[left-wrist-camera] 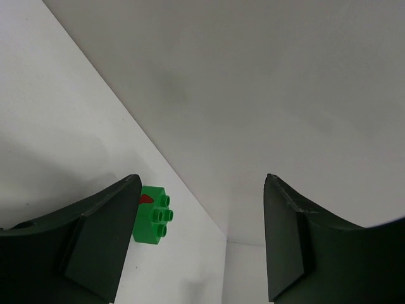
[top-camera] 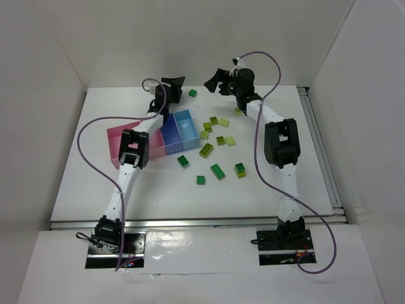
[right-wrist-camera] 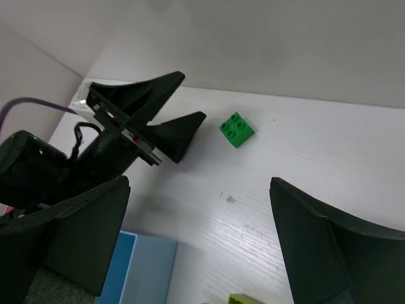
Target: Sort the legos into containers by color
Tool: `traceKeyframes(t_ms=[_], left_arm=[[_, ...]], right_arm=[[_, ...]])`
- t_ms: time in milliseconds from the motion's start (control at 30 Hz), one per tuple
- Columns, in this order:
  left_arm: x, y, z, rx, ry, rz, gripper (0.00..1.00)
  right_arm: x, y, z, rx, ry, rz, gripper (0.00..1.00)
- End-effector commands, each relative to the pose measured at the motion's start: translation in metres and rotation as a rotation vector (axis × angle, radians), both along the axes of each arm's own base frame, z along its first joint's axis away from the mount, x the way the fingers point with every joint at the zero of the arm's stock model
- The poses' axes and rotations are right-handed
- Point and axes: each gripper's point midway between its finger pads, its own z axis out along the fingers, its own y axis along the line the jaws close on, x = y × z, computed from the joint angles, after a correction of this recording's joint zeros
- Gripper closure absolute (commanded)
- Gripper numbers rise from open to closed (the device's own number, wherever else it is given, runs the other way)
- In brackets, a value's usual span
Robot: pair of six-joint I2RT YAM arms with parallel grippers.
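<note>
My left gripper (left-wrist-camera: 202, 190) wide, empty | green brick (left-wrist-camera: 152, 215) by one fingertip (left-wrist-camera: 126, 193) (way off-centre) | closing here could just knock it away.

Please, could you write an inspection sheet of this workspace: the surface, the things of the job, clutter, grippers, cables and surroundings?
Surface: white table, no spill or mark seen from above.
Job's things: containers, four joined bins running from pink to blue; legos lie loose on the table to their right; one green lego sits apart near the far wall.
Clutter: nothing seen.
Grippers: left gripper open, the green lego beside one finger, not gripped; right gripper open, holding nothing.
Cables: purple cables, one looping loose along each arm.
Surroundings: white walls on three sides; metal rail at the near edge.
</note>
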Motion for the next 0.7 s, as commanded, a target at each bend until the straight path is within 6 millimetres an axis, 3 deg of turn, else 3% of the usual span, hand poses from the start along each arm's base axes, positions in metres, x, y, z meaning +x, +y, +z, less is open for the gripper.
traceKeyframes(t_ms=[0,33,100,167,233,267,333,367,400,433,467,667], left_arm=[[-0.006,-0.006,0.100,0.037,-0.193,-0.037,0.19],[-0.007,0.002,0.122,0.034,-0.219,-0.026,0.19],[-0.011,0.005,0.135,0.058,-0.238,-0.047,0.18],[-0.018,0.000,0.160,0.053,-0.276,-0.079,0.18],[-0.021,0.006,0.172,0.071,-0.296,-0.090,0.18],[-0.025,0.002,0.171,0.073,-0.288,-0.115,0.18],[-0.032,0.006,0.197,0.111,-0.327,-0.132,0.18],[-0.035,0.004,0.198,0.130,-0.320,-0.148,0.18],[-0.039,0.006,0.203,0.153,-0.322,-0.171,0.18],[-0.047,0.005,0.225,0.203,-0.358,-0.185,0.18],[-0.049,0.010,0.216,0.233,-0.312,-0.200,0.18],[-0.092,0.016,0.224,0.471,-0.217,-0.295,0.18]], right_arm=[[-0.003,-0.001,0.030,-0.027,-0.014,0.001,0.01],[-0.003,-0.001,0.032,-0.028,-0.011,0.001,0.00],[-0.006,-0.003,0.025,-0.040,0.033,-0.008,0.00],[-0.008,0.003,0.033,-0.051,0.035,0.005,0.00],[-0.014,0.006,0.022,-0.079,0.084,0.008,0.00],[-0.013,0.004,0.029,-0.089,0.075,-0.001,0.00],[-0.023,0.008,0.016,-0.120,0.141,0.015,0.00],[-0.024,0.006,0.015,-0.127,0.157,0.004,0.00],[-0.029,0.005,-0.001,-0.142,0.210,0.006,0.00],[-0.033,0.007,-0.003,-0.141,0.227,0.025,0.00],[-0.035,0.006,-0.007,-0.145,0.244,0.025,0.00],[-0.063,0.026,-0.038,-0.149,0.377,0.134,0.00]])
